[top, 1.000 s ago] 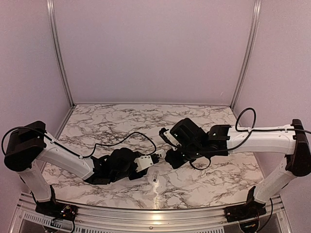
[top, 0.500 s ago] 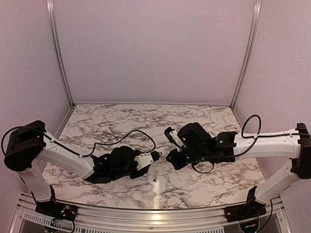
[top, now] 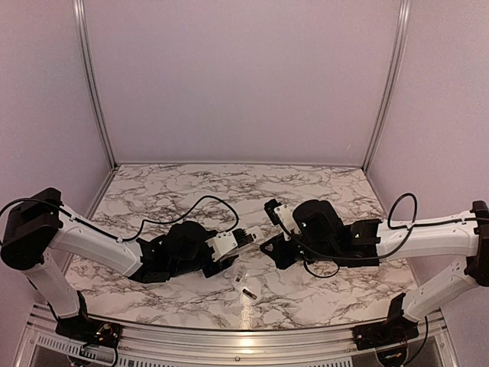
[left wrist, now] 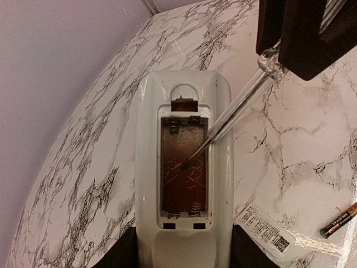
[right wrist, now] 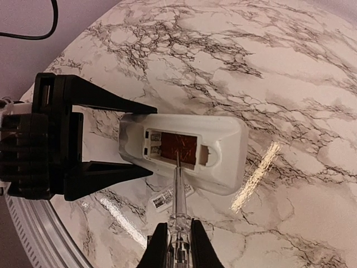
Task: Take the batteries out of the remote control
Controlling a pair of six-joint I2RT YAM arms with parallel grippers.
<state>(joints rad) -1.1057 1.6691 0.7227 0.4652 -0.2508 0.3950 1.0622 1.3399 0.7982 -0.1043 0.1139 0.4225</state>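
Small dark cylindrical battery [left wrist: 338,220] lying on marbled counter [right wrist: 312,84], near flat white printed piece [left wrist: 263,229]. Beyond, slim white plastic remote control [left wrist: 146,184] pinched in left claw [top: 235,246], reddish recess exposed. Right claw [right wrist: 178,248] clamped on thin grey rod [right wrist: 177,190], tip in recess.

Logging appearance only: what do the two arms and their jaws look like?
The left arm and right arm have white tubular links, bulky black joint housings and black bases. A thin black cable loops loosely along each. The left jaws, seen from the right wrist, are black flat tapering prongs on a ribbed block.
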